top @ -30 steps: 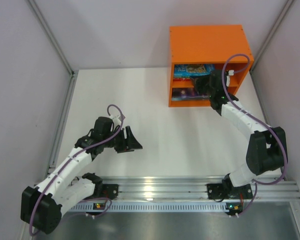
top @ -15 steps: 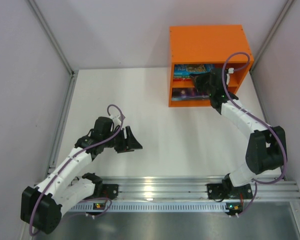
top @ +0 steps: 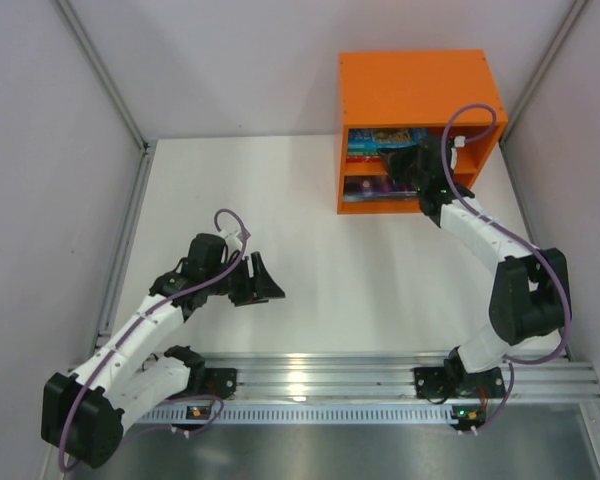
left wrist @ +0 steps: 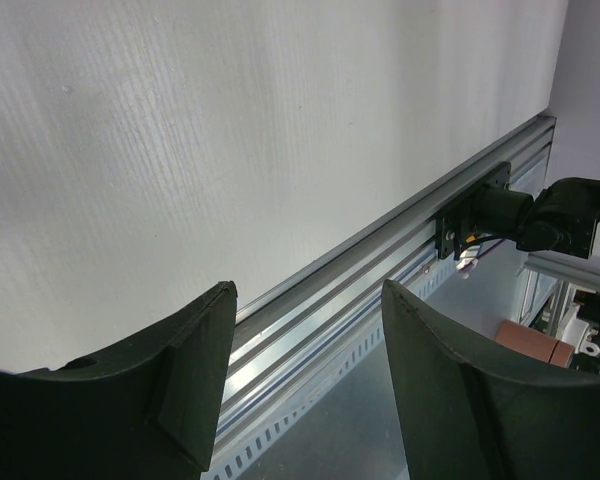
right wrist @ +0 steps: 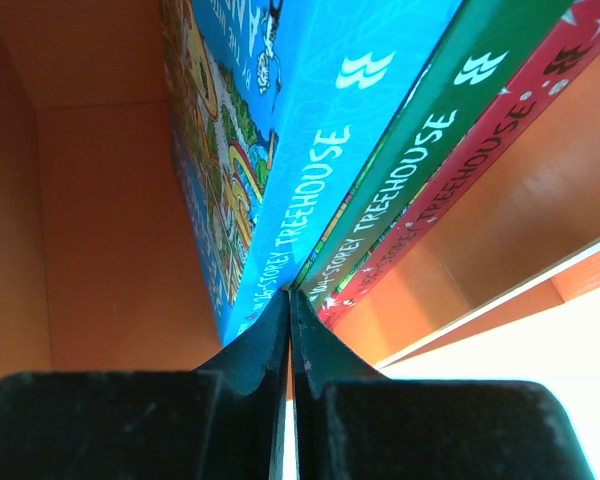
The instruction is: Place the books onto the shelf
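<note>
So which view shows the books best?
Right wrist: blue, green and red spines of the books fill the frame, titles readable, the shut right gripper pointing at them. The top view shows only small colourful slivers inside the shelf, partly behind the right arm. The left wrist view shows none.

The boxy wooden shelf (top: 420, 90) is bright orange all over, its inner walls included. Three thin paperbacks show their spines: a light-blue paperback (right wrist: 330, 150) with white lettering and a cover illustrated in yellow, green and red, a green paperback (right wrist: 435, 125) also lettered white, and a red paperback (right wrist: 500, 135) dotted with white stars. A dark purple book (top: 375, 187) shows pinkish flecks. The flat bench (top: 280, 200) is plain white. The left tool (left wrist: 308, 300) and right tool (right wrist: 288, 300) are matt black.
</note>
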You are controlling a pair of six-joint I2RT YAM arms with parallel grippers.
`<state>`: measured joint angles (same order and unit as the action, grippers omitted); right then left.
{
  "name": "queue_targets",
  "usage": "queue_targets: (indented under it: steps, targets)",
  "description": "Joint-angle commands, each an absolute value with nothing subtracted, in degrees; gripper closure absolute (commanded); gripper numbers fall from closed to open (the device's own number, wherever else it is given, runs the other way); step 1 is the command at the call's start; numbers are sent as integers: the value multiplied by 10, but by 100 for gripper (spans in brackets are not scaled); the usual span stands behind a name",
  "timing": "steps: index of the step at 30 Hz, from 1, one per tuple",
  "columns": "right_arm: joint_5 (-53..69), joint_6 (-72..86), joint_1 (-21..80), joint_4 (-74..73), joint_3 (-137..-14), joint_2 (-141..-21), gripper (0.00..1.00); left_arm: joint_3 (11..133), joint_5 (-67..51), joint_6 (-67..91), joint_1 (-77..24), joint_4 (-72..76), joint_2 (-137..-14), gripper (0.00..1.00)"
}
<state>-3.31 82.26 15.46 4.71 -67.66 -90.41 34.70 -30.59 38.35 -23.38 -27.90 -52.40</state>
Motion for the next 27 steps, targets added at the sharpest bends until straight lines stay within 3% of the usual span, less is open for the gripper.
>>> queue_targets:
  steps: [1, 18, 27]
  targets:
    - [-37, 817, 146, 72, -714, -907, 100, 345, -306, 371, -234, -265, -523, 35]
    - [-4, 803, 144, 61, -704, -890, 100, 352, -304, 374, -234, -271, -518, 35]
    - [76, 681, 142, -28, -614, -725, 98, 405, -291, 391, -234, -259, -493, 35]
